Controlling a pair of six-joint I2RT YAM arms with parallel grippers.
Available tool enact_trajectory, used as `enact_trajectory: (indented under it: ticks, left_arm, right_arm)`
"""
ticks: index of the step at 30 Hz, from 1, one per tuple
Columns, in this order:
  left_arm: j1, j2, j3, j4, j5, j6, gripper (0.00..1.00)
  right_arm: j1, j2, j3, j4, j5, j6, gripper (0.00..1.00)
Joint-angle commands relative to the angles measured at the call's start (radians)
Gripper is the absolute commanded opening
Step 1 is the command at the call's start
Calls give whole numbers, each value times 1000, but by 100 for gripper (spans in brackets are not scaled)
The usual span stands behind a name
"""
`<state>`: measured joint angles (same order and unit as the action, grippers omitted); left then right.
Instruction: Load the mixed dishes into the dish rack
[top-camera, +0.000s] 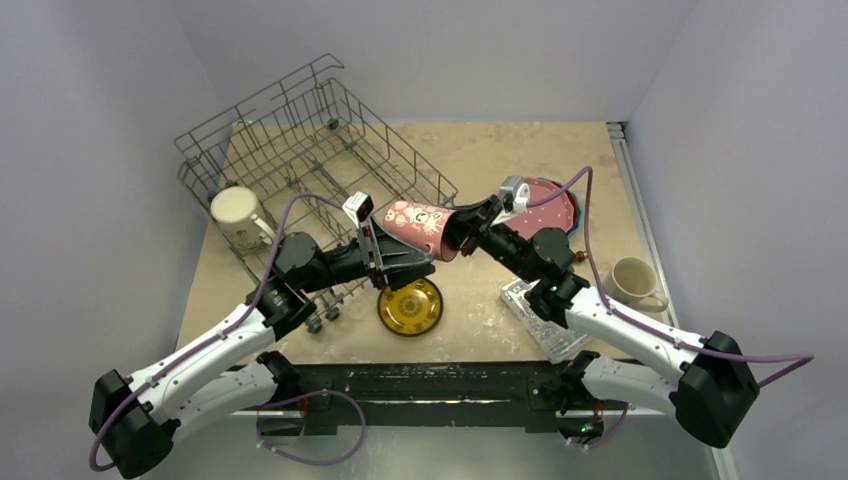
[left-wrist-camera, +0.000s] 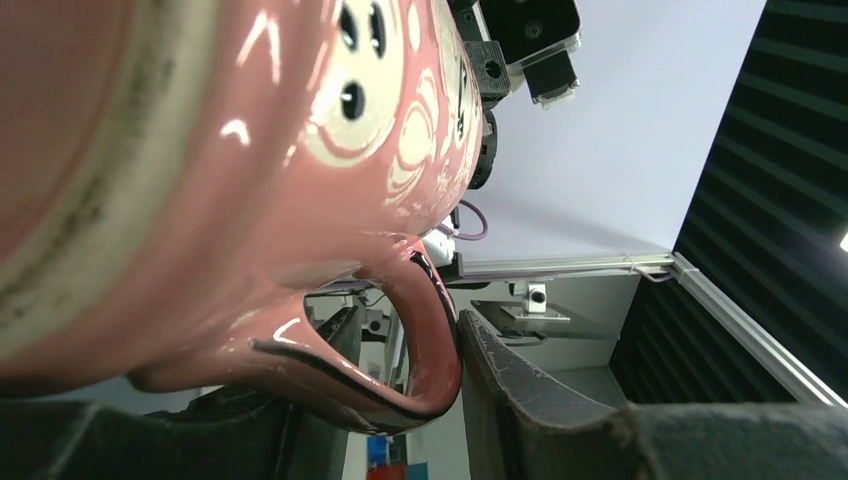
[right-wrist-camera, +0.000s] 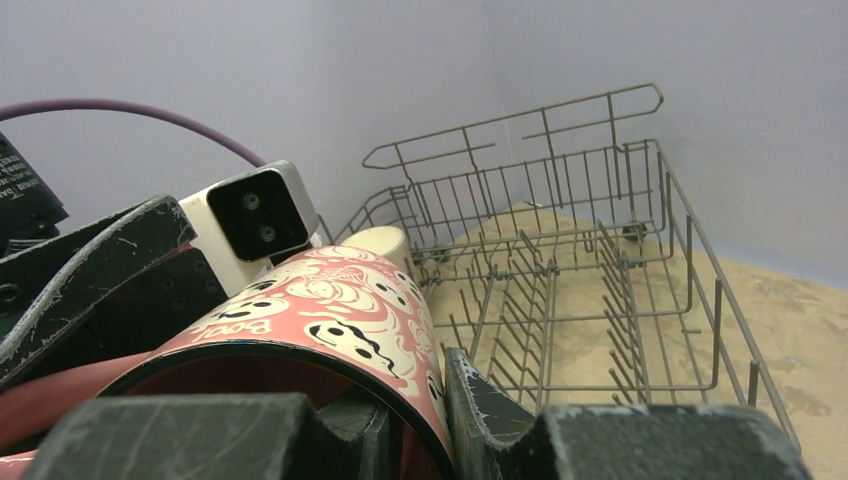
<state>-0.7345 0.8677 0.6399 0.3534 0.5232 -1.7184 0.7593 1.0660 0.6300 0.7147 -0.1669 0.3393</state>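
Observation:
A pink mug printed with white ghosts hangs on its side above the table, between the two arms. My right gripper is shut on its rim, one finger inside the mouth and one outside. From below, my left gripper has the mug's handle between its part-open fingers, not yet closed on it. The grey wire dish rack stands at the back left, with a cream mug in its near left corner. A small yellow plate lies on the table under the mug.
Stacked round plates, the top one pinkish red, sit behind the right arm. Another cream mug stands at the right edge. A clear plastic box lies near the right arm's forearm. The rack's tines rise ahead of the right wrist.

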Motion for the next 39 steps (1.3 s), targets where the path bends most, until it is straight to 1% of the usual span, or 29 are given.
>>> enact_trajectory:
  ticks: [1,3,6,9,17,18,19,20,21,22,24,26,29,30,32,34,37,38,39]
  left_arm:
    - [0,-7,45,100,-42,-14,41]
    - [0,-15,40,71,-44,-23,47]
    - [-1,-28,35,34,-45,-30,49]
    - [0,-33,36,22,-50,-33,45]
    - [0,-30,35,104,-66,-20,37]
    - [0,-31,35,121,-69,-9,35]
    - [0,-34,37,129,-71,0,22]
    - [0,-41,40,117,-76,16,12]
    - [0,-53,42,97,-89,35,5]
    - [0,-67,44,71,-114,65,1]
    - [0,-109,54,-10,-149,121,0]
    - [0,-153,83,-122,-191,194,0]
    - [0,-214,187,-426,-295,360,0]
    - [0,-226,235,-539,-342,416,0]
    - [0,-238,346,-748,-455,544,0]
    - [1,-238,432,-914,-574,643,0]
    - [0,-220,540,-1123,-729,714,0]
    - [1,-205,570,-1173,-802,741,0]
    - [0,-190,602,-1229,-838,751,0]
  right_arm:
    - [40,-41,53,137,-73,-38,0]
    - [42,-57,37,161,-87,-51,0]
    - [44,-62,39,163,-126,-92,0]
    - [47,-52,59,135,-177,-154,0]
    - [76,-55,75,110,-162,-252,0]
    - [82,-52,80,94,-157,-263,0]
    - [88,-51,81,87,-150,-272,0]
    - [95,-53,80,85,-138,-281,0]
    - [100,-53,80,82,-125,-287,0]
    - [101,-51,83,75,-113,-288,7]
    - [103,-37,95,52,-67,-268,31]
    - [103,-21,109,25,-7,-221,51]
    - [102,19,141,-49,126,-104,82]
    - [103,36,164,-109,175,-55,88]
    - [101,71,209,-227,264,7,95]
    - [100,78,222,-307,293,26,97]
    - [101,56,222,-396,340,44,97]
    - [101,44,219,-420,347,48,97]
    - [101,31,212,-440,354,52,97]
